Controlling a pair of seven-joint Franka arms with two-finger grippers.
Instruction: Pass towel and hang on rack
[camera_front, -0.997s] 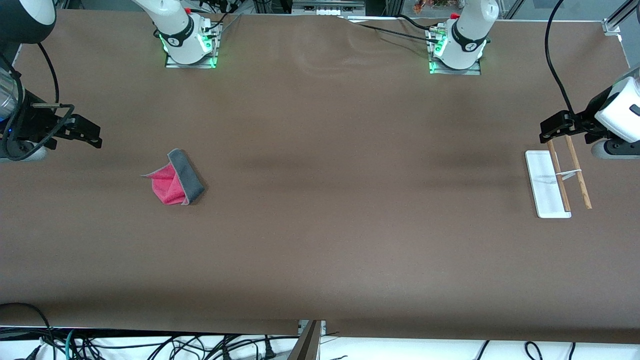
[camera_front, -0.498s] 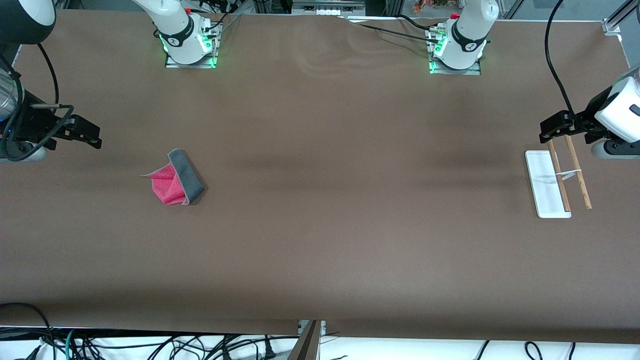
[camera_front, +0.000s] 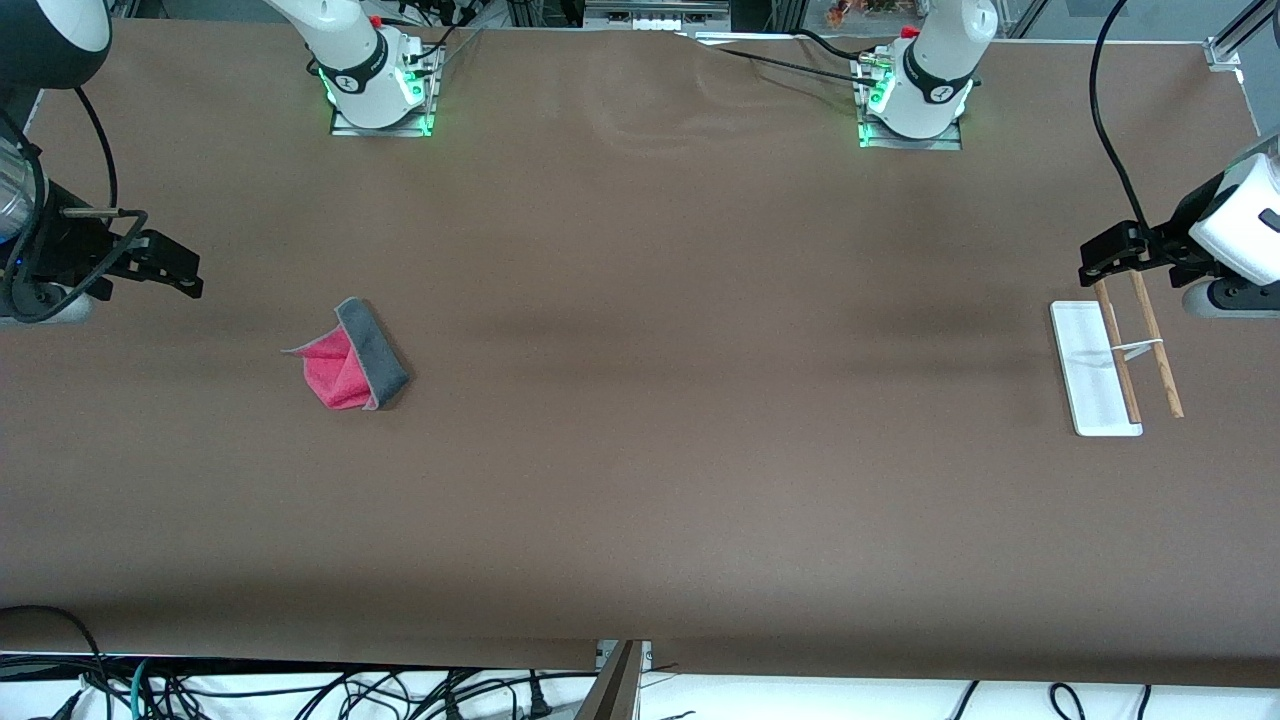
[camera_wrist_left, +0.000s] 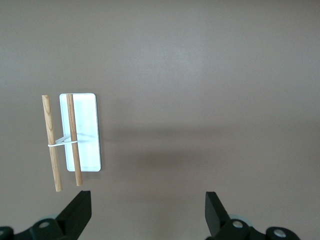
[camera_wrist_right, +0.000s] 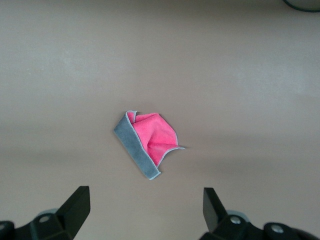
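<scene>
The towel lies crumpled on the tabletop toward the right arm's end; the rack stands toward the left arm's. The right pincer and the left pincer hover wide open, empty.

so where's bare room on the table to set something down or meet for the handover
The widest free patch is the brown table between the towel and the rack, and all the strip nearer the front camera. Room is tightest at the ends: the open right gripper hangs beside the towel, and the open left gripper is over the rack.
</scene>
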